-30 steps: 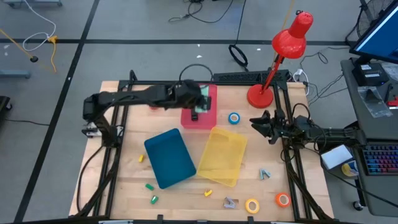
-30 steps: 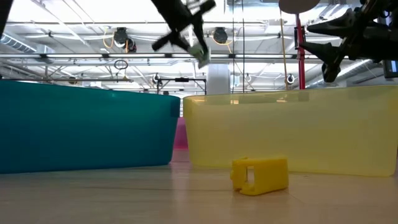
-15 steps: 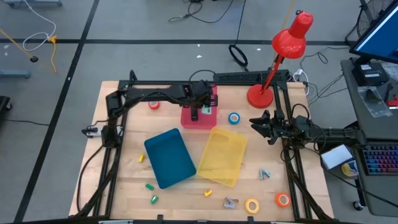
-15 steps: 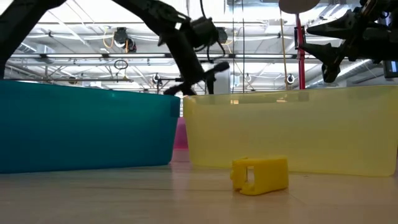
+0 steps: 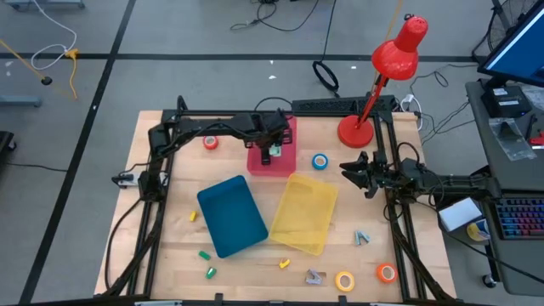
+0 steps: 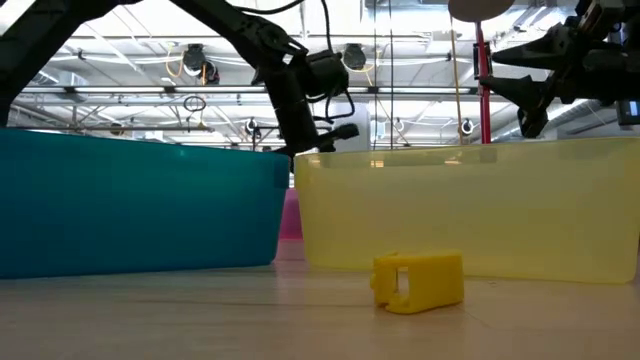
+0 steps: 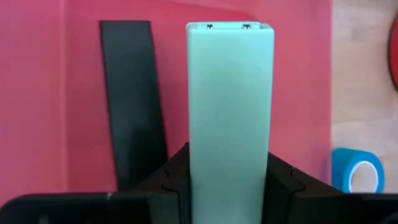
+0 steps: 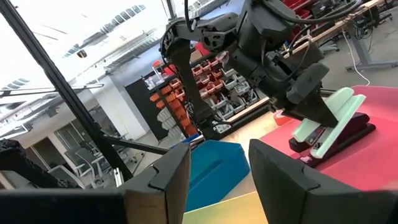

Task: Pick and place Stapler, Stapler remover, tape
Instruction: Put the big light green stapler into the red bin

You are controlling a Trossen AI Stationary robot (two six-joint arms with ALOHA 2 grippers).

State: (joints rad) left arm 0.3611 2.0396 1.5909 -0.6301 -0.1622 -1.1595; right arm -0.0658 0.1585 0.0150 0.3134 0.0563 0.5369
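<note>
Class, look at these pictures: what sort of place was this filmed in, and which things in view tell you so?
Probably a robotics lab or workshop, not a home. A wooden table stands on a bare floor with loose cables, shelves of red parts bins line the room behind, and a computer screen sits beside the table.

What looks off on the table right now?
Little is wrong, but it is untidy. The blue tray and yellow tray sit askew, and tape rolls lie scattered near the table's edges. The left pincer holds the green stapler over the pink tray.
</note>
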